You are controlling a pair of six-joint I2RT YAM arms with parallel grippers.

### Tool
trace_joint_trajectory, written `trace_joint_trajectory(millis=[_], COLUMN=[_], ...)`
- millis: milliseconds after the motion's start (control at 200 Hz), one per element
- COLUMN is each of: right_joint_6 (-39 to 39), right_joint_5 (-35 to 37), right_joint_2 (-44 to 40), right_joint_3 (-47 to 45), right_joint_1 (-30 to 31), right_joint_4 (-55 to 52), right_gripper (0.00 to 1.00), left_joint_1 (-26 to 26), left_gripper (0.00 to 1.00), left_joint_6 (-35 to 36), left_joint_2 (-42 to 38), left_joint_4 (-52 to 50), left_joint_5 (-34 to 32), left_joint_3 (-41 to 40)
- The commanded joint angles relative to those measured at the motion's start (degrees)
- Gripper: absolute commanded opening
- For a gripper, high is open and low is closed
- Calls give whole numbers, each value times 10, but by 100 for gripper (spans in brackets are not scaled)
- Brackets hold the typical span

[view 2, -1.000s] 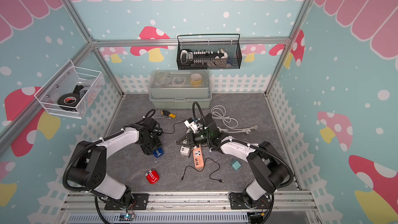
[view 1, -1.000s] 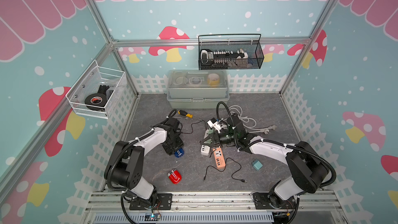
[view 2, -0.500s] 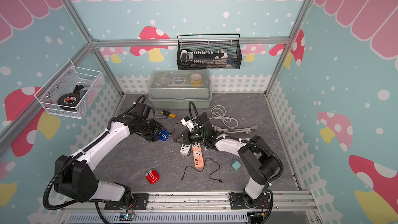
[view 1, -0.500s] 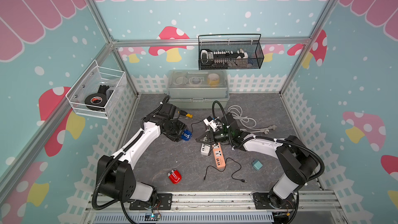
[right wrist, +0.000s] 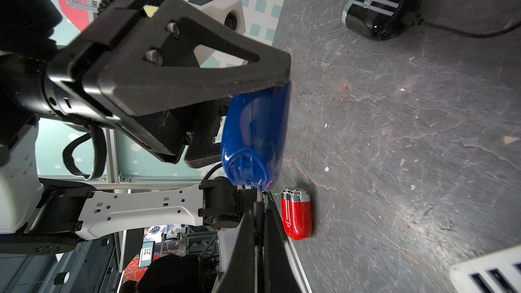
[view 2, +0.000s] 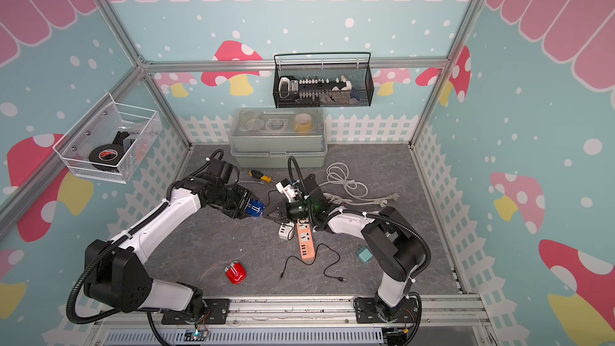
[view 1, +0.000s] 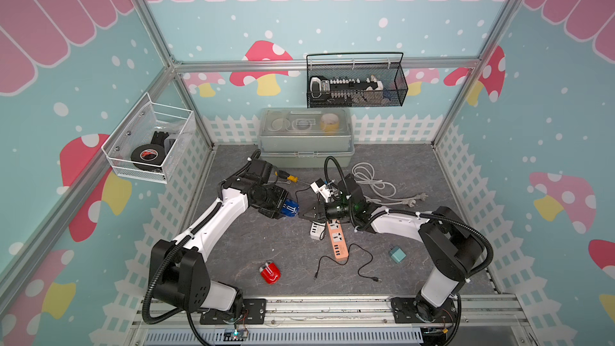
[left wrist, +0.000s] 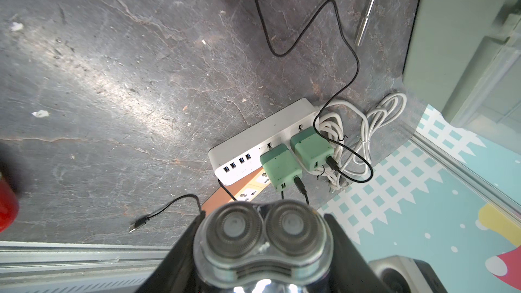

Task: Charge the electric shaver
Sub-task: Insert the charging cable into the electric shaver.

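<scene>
Left fingers (right wrist: 197, 80) clamp the raised blue electric shaver (right wrist: 253, 131), right fingers (right wrist: 242, 249) pinch a thin charging plug (right wrist: 258, 201) (barely protruding): slight misalignment could stub it and twist either loose.

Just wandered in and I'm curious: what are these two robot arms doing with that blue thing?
The left gripper holds a blue electric shaver above the table, its base turned toward the other arm. The right gripper is shut on what looks like a small charging plug, its tip right at the shaver's base, apparently not pushed in yet. A red shaver lies untouched on the table.
</scene>
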Motion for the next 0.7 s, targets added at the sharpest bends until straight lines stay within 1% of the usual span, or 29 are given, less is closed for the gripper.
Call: trace_joint_trajectory(millis=[0,545,695], right_joint_6=[3,1,-20], right_joint_5=[5,4,10], right_joint_2=[5,19,13], right_joint_3=[16,17,22], right_joint_1=[3,3,3], right_joint_4=[24,0,-34], right_gripper=[0,0,0], left_joint_1=[0,-2,-3], left_gripper=[0,0,0], left_joint_6=[-11,-11,-9], left_joint_2=[-11,-14,-14], left_joint_4=[6,6,6], left_joint_5=[7,8,12], left_joint_3=[-5,-2,-2])
